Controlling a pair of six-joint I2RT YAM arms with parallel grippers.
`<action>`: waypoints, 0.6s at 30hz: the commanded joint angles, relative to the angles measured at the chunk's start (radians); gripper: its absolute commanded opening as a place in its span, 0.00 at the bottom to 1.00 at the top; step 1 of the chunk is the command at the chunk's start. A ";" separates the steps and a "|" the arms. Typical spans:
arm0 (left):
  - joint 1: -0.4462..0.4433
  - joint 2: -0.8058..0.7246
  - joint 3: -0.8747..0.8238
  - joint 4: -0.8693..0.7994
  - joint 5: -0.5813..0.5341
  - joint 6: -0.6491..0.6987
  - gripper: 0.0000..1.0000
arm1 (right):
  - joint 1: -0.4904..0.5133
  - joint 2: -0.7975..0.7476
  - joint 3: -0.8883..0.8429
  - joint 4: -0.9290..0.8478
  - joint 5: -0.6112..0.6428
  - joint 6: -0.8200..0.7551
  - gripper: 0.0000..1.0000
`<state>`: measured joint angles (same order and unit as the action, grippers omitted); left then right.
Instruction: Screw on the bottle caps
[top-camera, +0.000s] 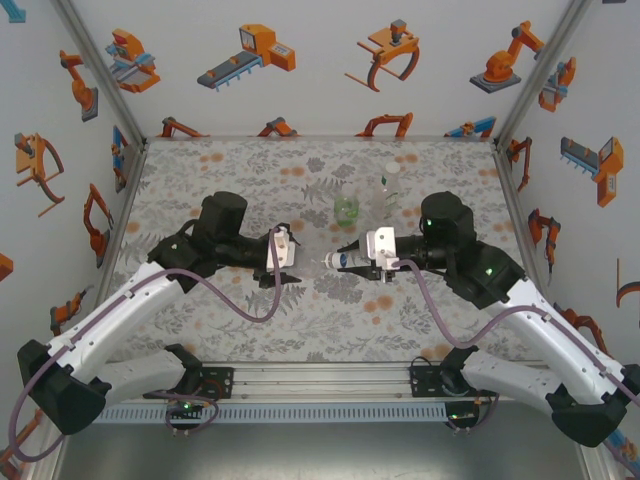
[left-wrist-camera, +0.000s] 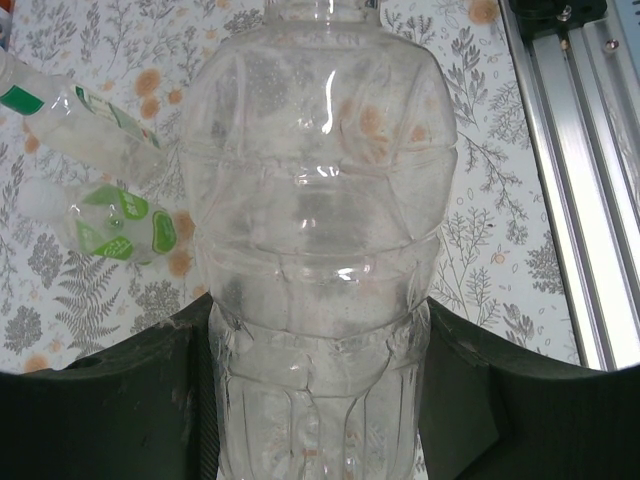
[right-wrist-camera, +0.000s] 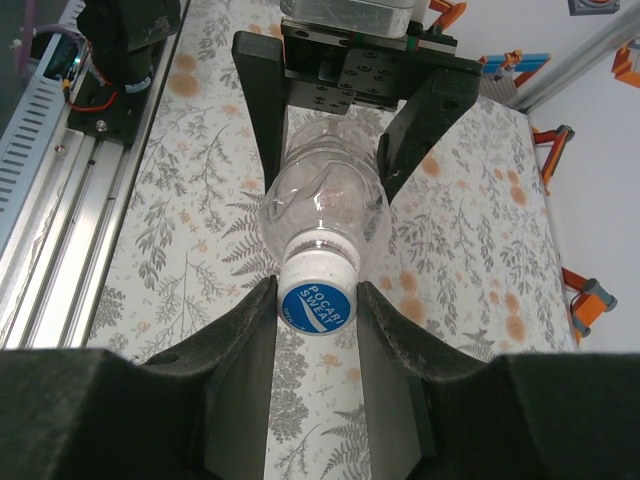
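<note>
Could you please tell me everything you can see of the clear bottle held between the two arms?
The bottle is colourless, transparent, ribbed plastic, seemingly empty, held aslant between the arms. The left end effector clamps its body; the right end effector is shut on the cap, white-sided with a blue printed top, seated on its neck.

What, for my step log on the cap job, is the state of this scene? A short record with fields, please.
left gripper: jaws shut on the clear bottle, which is held aslant
right gripper: jaws shut on the blue cap
blue cap: sits on the clear bottle's neck; how far it is threaded cannot be told
green bottle: upright on the far part of the table
second clear bottle: upright, just right of the green bottle
</note>
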<state>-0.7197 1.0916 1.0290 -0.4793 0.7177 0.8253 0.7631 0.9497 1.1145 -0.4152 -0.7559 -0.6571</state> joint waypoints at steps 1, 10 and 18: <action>-0.008 0.006 0.043 -0.001 0.031 -0.005 0.00 | 0.023 0.001 0.031 -0.008 0.023 -0.027 0.00; -0.008 0.011 0.052 -0.020 0.067 0.004 0.00 | 0.046 0.004 0.031 -0.023 0.027 -0.038 0.00; -0.009 -0.009 0.045 -0.046 0.152 0.050 0.00 | 0.050 0.004 0.035 -0.050 0.001 -0.078 0.00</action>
<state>-0.7193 1.1007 1.0416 -0.5312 0.7547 0.8299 0.8032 0.9489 1.1248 -0.4461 -0.7254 -0.6983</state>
